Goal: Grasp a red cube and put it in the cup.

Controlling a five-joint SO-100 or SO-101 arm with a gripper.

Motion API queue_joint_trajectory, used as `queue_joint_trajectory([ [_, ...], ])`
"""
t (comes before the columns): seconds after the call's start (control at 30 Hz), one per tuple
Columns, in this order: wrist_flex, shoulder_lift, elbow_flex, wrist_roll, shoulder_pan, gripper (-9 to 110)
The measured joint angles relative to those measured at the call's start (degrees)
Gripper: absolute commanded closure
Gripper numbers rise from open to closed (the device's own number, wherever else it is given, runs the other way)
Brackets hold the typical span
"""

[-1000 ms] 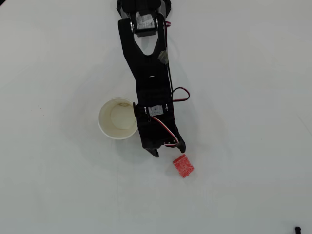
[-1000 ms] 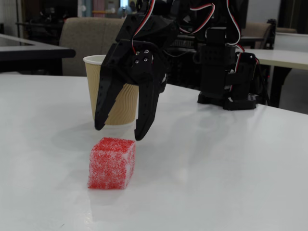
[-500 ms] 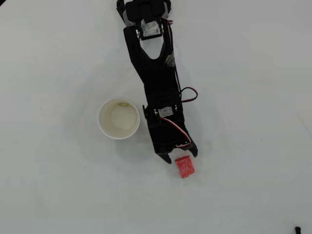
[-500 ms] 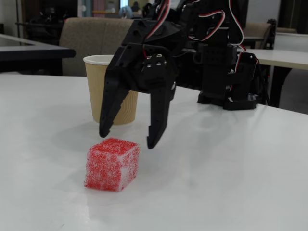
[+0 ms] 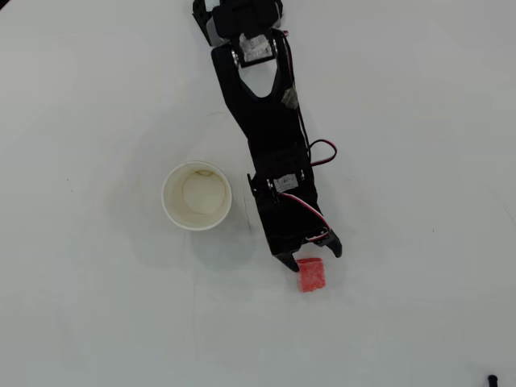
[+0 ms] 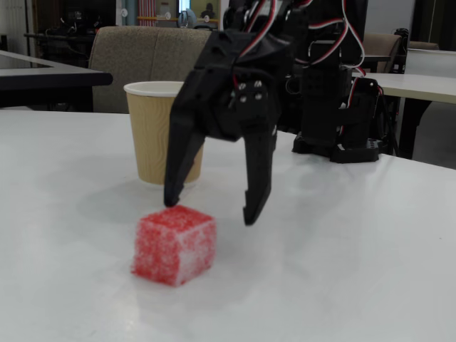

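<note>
Since 1 second ago my arm has swung away from the cup and reached farther out, so my claw point(image 5: 312, 255) now hangs spread wide just over the near edge of the small, rough, speckled red cube point(image 5: 312, 275), gripping nothing. The cube sits on the white table point(image 5: 419, 121) just past my fingertips point(image 6: 249, 214), partly between them in the fixed view. The round white-rimmed paper cup point(image 5: 197, 196) stands behind my claw and off to one side. I judge I must reach slightly farther and drop before closing.
</note>
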State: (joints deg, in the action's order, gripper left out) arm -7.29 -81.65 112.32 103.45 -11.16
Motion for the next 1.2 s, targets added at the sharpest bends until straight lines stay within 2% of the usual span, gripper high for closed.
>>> queue_joint_trajectory([
  [1.2,-2.6,11.9,-8.8,3.0,6.2,75],
])
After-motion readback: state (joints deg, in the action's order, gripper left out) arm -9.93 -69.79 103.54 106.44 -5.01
